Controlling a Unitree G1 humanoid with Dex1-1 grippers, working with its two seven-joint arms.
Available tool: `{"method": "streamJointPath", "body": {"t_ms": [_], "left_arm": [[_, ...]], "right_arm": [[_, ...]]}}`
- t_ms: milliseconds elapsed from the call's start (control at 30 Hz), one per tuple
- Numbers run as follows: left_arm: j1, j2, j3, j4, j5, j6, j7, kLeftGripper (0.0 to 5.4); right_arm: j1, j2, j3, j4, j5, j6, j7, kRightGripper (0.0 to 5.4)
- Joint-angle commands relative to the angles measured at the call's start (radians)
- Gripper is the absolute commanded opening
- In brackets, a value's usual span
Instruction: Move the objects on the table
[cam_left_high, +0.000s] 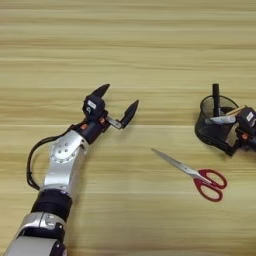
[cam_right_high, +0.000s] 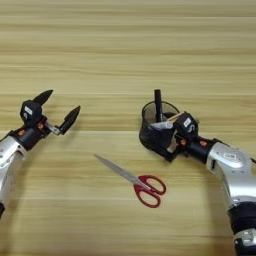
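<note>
While right gripper (cam_right_high: 170, 140) is open, pen cup (cam_right_high: 152, 131) holds markers (cam_right_high: 158, 102).

On the wooden table (cam_right_high: 128, 45), the right gripper (cam_right_high: 172, 137) is open at the rim of the black mesh cup (cam_right_high: 152, 131). A black marker (cam_right_high: 158, 104) is standing in the cup. The red-handled scissors (cam_right_high: 131, 180) are lying closed, just in front of it. The left gripper (cam_right_high: 59, 109) is hovering at the left with fingers spread, holding nothing.
</note>
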Motion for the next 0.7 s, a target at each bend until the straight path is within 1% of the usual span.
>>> {"method": "streamJointPath", "body": {"t_ms": [33,467,700], "left_arm": [[-0.013,0.004,0.0,0.005,0.013,-0.01,0.0,5.4],[-0.016,0.004,0.001,0.01,0.013,-0.011,0.0,5.4],[-0.017,0.004,0.001,0.012,0.013,-0.012,0.0,5.4]], "right_arm": [[-0.001,-0.006,-0.005,0.008,-0.002,-0.003,0.005,5.39],[0.007,-0.017,-0.017,0.019,0.003,-0.005,0.029,5.39],[0.018,-0.026,-0.022,0.021,0.012,0.004,0.067,5.39]]}}
